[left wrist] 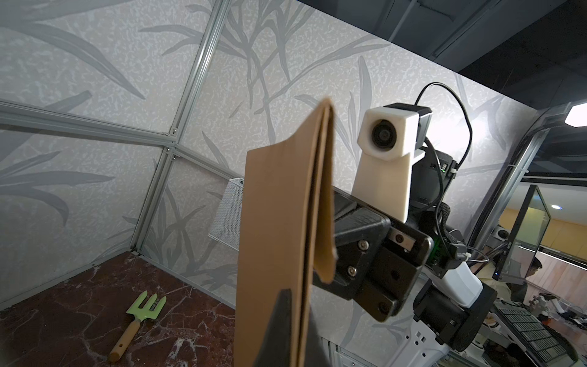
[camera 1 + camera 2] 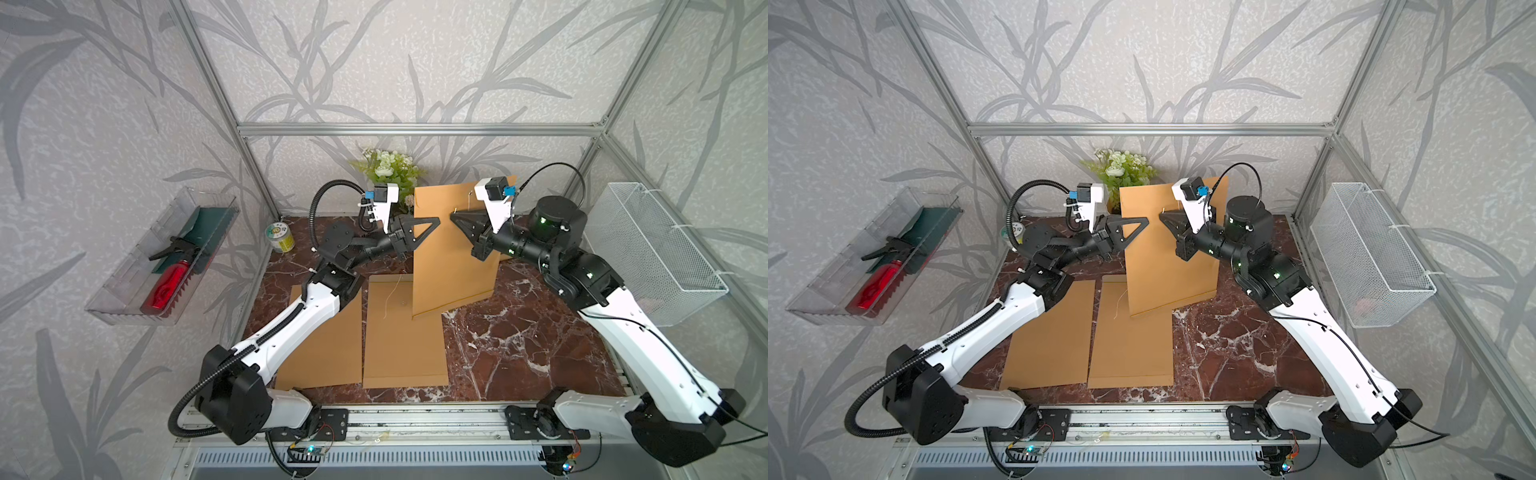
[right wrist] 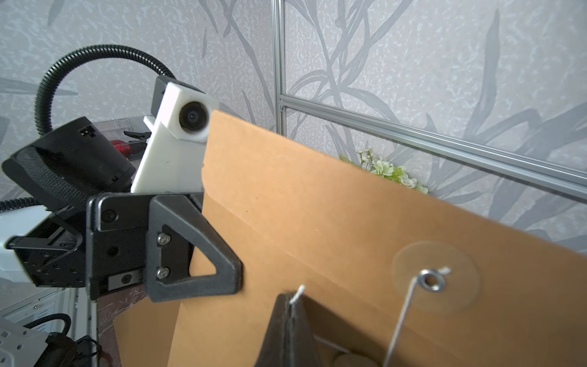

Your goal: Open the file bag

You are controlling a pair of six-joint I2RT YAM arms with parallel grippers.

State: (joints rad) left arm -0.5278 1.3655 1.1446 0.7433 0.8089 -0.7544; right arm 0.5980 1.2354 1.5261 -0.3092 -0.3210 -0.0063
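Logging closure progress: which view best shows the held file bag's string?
Right wrist view: the string runs from the eyelet, an end pinched in the right gripper. In both top views it is a faint thread. The left wrist view shows the file bag edge-on, string hidden.

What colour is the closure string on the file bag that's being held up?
White string, seen clearest in the right wrist view.

We see a left arm (image 2: 299, 320) and right arm (image 2: 631, 332): white shells, black joints. A ribbed hose (image 3: 43, 98) follows the left, a thin cable (image 1: 469, 133) the right. The left gripper (image 2: 434, 222) and right gripper (image 2: 455, 216) are black, fingers (image 3: 206, 241) triangular (silver screws (image 3: 164, 239)), cameras (image 1: 386, 133) white.
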